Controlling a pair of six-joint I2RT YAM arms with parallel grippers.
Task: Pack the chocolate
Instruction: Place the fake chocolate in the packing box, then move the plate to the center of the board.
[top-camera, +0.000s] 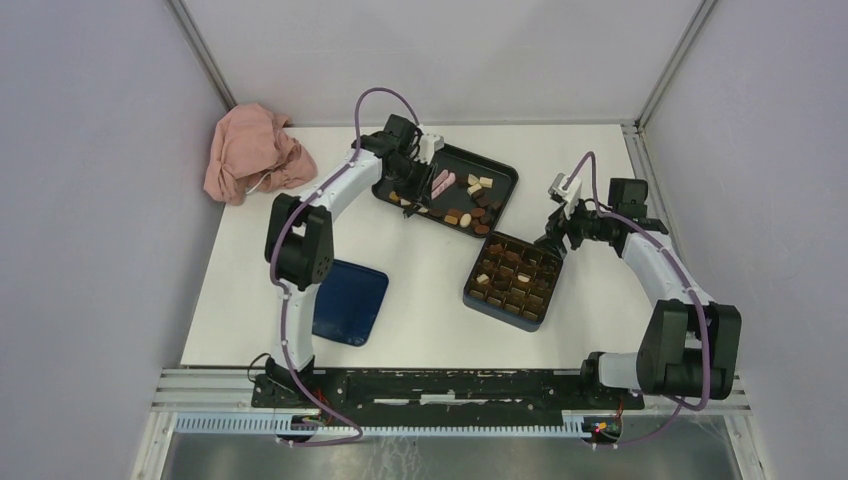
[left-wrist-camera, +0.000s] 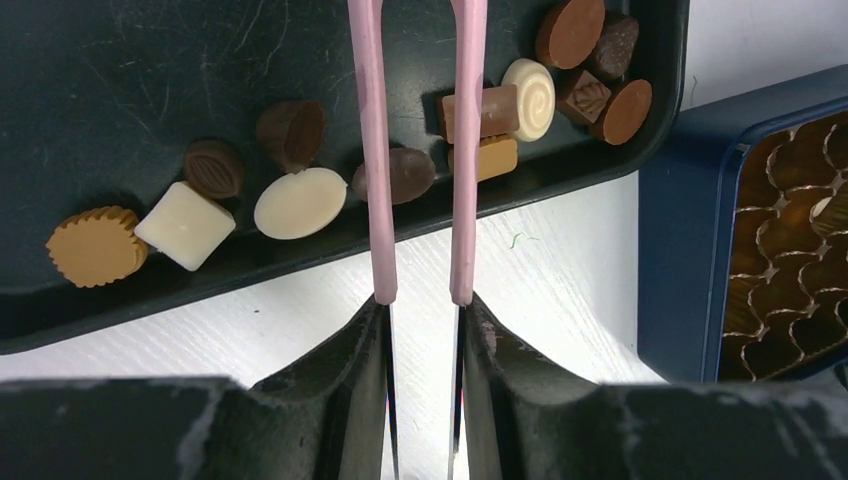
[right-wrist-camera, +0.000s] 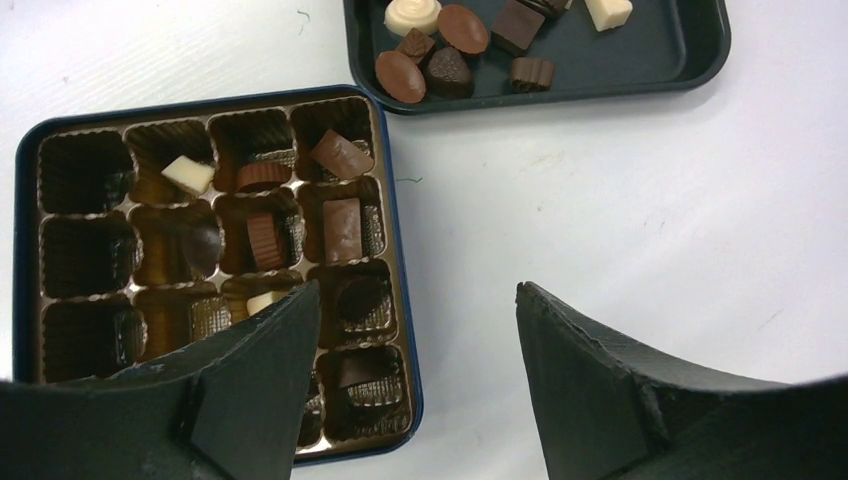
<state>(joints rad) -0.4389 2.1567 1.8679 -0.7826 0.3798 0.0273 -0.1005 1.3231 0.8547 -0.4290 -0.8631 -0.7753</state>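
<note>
White tabletop (top-camera: 430, 330) fills the space between pale grey walls, with two arm bases at the bottom of the top view. Nearest them, at lower left, lies one flat blue lid (top-camera: 350, 300). Just beyond, right of centre, sits one dark blue box (left-wrist-camera: 690, 260) with a brown grid insert. The right wrist view shows at least nine pieces of chocolate (right-wrist-camera: 341, 230) in its cells, two cream-white and the rest brown or dark. The right gripper (right-wrist-camera: 415, 390) hangs over the box's edge, one finger above the cells and the other above bare table. Its jaws are spread wide with nothing between them.

Farther back, at upper centre, one black tray (left-wrist-camera: 150, 80) holds the loose chocolate. Thirteen pieces show in the left wrist view: three cream-white, two tan, eight brown or dark. The left gripper (left-wrist-camera: 425, 305) sits above the table just short of the tray's rim, clamped on one pair of pink tongs (left-wrist-camera: 372, 150). The two arms of the tongs reach out over the tray, apart from each other, with a dark oval piece partly between them. Their tips run past the top of that view, so I cannot tell whether they carry anything.

Farthest, at upper left, lies one crumpled pink cloth (top-camera: 252, 152).
</note>
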